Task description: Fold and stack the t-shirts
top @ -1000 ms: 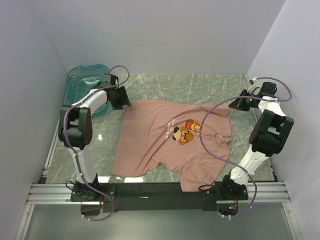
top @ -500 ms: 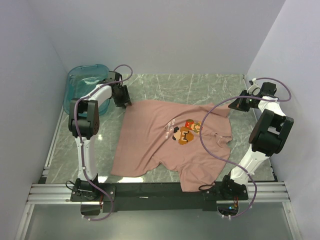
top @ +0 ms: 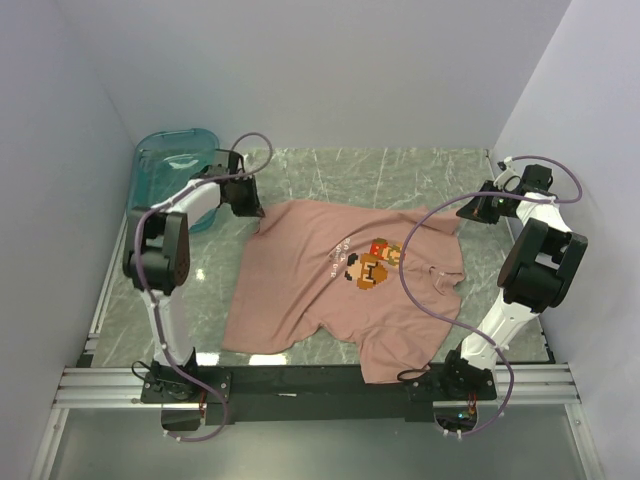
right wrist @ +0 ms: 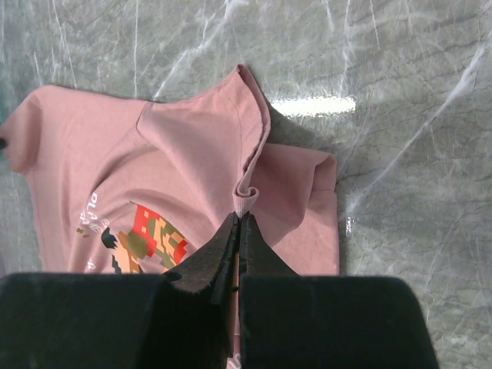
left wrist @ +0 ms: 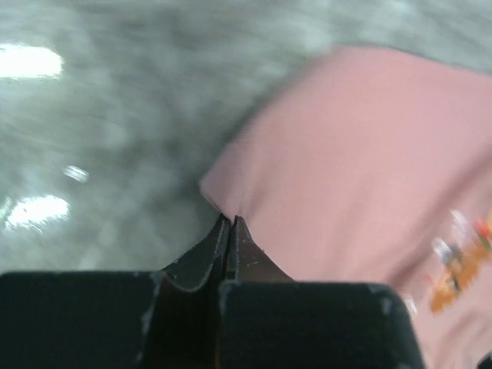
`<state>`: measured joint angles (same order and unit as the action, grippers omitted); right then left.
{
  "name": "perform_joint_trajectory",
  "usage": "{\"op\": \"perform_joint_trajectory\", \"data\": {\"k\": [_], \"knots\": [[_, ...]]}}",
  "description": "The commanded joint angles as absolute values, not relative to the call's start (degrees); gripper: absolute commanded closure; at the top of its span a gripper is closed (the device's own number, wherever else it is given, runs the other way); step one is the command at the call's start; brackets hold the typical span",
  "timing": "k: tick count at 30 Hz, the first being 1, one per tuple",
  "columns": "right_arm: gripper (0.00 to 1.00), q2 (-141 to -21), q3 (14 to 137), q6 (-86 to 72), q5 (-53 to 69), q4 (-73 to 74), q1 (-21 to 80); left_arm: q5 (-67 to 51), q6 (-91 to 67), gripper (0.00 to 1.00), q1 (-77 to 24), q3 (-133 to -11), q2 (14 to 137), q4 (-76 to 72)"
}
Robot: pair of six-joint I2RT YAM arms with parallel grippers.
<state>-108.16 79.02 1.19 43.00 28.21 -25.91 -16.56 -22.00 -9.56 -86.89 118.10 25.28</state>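
A dusty-pink t-shirt [top: 330, 300] lies spread on the marble table, print up, with its pixel-art chest print [top: 372, 262] right of centre. My left gripper [top: 256, 212] is at the shirt's far left corner. In the left wrist view its jaws [left wrist: 229, 220] are shut, pinching the edge of that corner of the t-shirt [left wrist: 361, 169]. My right gripper [top: 463, 212] is at the far right corner. In the right wrist view its jaws [right wrist: 240, 217] are shut on a curled fold of the t-shirt [right wrist: 184, 146], with pink cloth showing between the fingers.
A translucent teal bin [top: 160, 165] stands at the far left corner, just behind the left arm. Walls close in the table on the left, back and right. The metal rail with both arm bases [top: 320, 385] runs along the near edge.
The left gripper has gone from open to shut on the shirt's far left corner, and the left arm has shifted a little. The right arm and the shirt's body have not moved.
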Motion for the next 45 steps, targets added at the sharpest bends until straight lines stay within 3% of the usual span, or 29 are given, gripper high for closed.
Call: {"op": "perform_joint_trajectory", "data": {"k": [1,7,10,17,20,31,45], "knots": [[1.0,-107.84,79.45,2.11,43.95,28.12,-26.37,-22.23,-16.88,1.0,-13.96,-82.02,104.8,16.62],[1.0,-107.93,79.54,2.29,44.12,28.21,-26.46,-23.38,-14.5,0.96,-25.74,-74.1,101.07,19.68],[1.0,-107.93,79.63,2.46,44.3,28.3,-26.46,-18.14,-14.59,0.65,-29.09,-72.34,100.64,22.31],[1.0,-107.93,79.72,2.37,44.47,28.39,-26.46,-5.65,-14.5,0.41,-29.36,-70.4,91.85,20.66],[1.0,-108.1,79.72,2.37,44.39,28.48,-26.45,-5.18,-16.25,0.41,-28.05,-72.15,92.98,21.79],[1.0,-108.46,79.8,2.55,44.38,28.65,-26.46,-21.61,-27.59,0.5,-29.0,-75.23,106.78,12.84],[1.0,-109.07,79.98,2.55,44.65,28.56,-26.46,-21.18,-28.92,0.52,-30.32,-83.76,116.98,16.79]]}}
